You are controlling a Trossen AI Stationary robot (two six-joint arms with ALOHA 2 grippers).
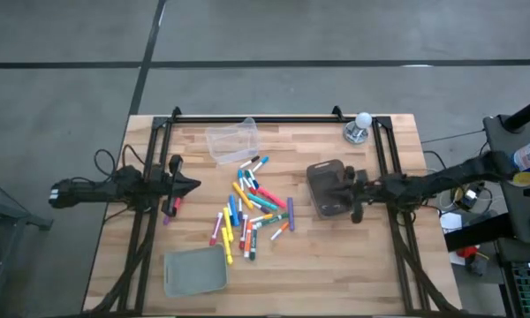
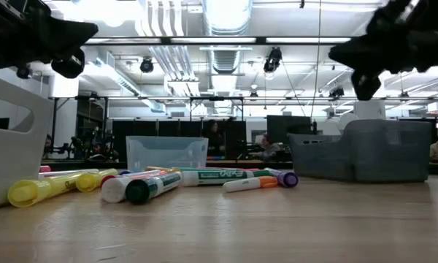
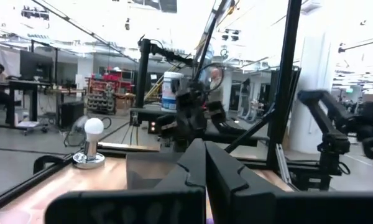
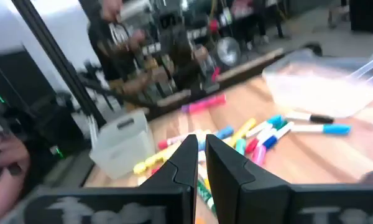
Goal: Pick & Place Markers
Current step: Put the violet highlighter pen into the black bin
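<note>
On the wooden bench, mixed-colour capped markers are strewn, awaiting pickup. Left of them the left gripper is held closed and empty; right, by a dark grey plastic bin, the right gripper likewise.

Open-plan robotics lab or workshop. Exposed ceiling ducts and strip lights overhead, a concrete floor, equipment racks. A person sits at a desk with monitors behind the wooden table.

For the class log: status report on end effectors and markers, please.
Left end effector shut, empty, table's left. Right end effector shut, empty, above dark bin. Markers loose mid-table. Nothing blocking.
</note>
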